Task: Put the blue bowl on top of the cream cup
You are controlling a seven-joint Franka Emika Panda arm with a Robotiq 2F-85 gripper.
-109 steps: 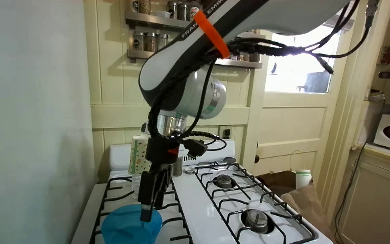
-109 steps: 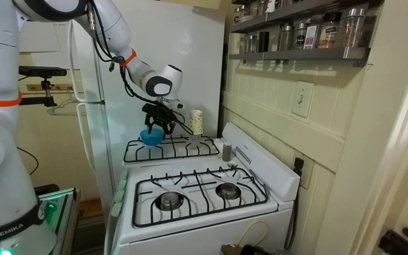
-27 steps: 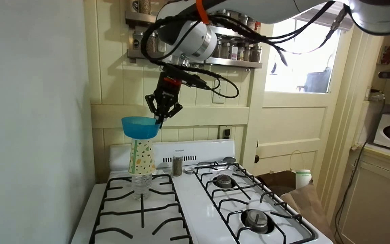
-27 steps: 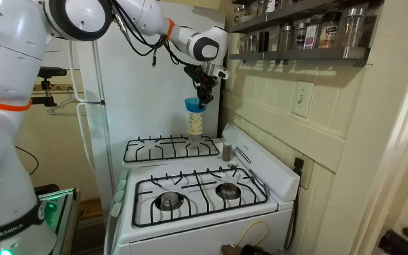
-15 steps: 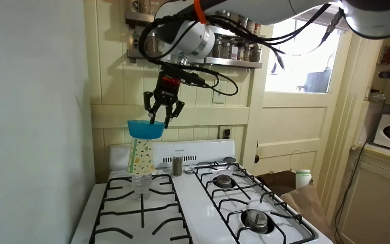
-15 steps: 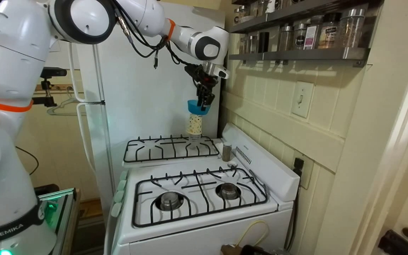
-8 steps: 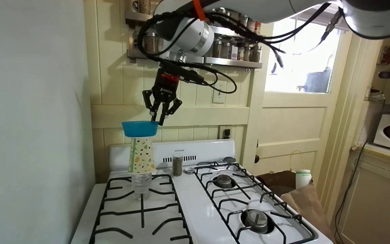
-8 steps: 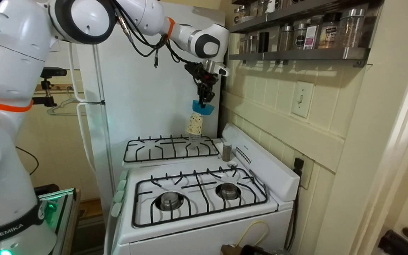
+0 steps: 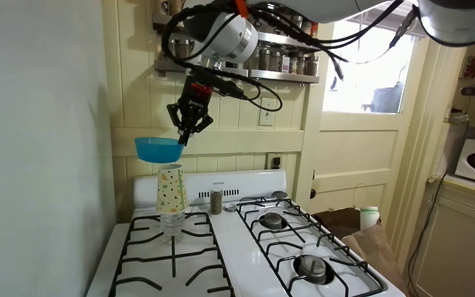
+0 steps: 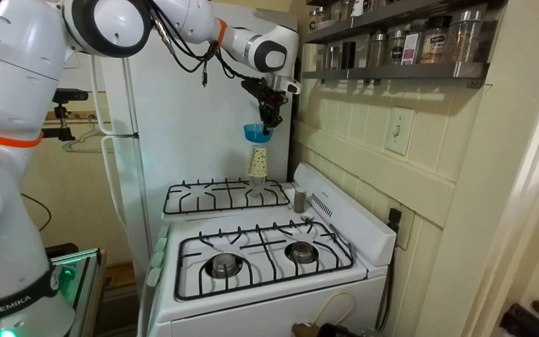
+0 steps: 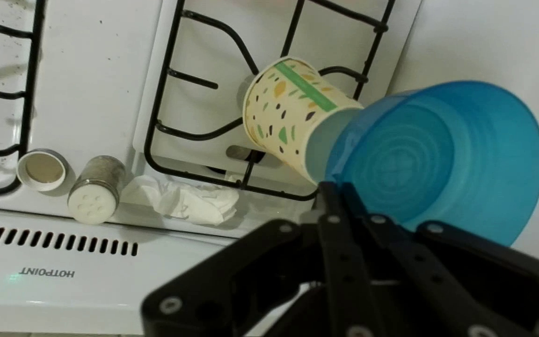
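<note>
The bright blue bowl (image 9: 159, 151) hangs in the air, its rim pinched by my gripper (image 9: 183, 138) on one side. In the wrist view, one finger of the gripper (image 11: 336, 187) lies outside the bowl (image 11: 447, 140) and one inside. The patterned cream cup (image 9: 171, 189) stands upside down on a clear plastic vessel (image 9: 172, 227) over the stove grate. A gap shows between bowl and cup in both exterior views, with the bowl higher and off to one side in an exterior view. The cup's base is partly covered by the bowl in the wrist view.
A spice shaker (image 9: 216, 201) and a small round lid (image 11: 42, 169) stand near the stove's back panel (image 9: 245, 181). Crumpled white paper (image 11: 190, 201) lies close by. Spice shelves (image 10: 405, 70) hang on the wall above, and the fridge (image 10: 213, 93) rises behind the cup.
Earlier the bowl was low over the grate, later resting on the cup with my jaws apart. Within the last half second the jaws closed on its rim and the bowl rose off the cup.
</note>
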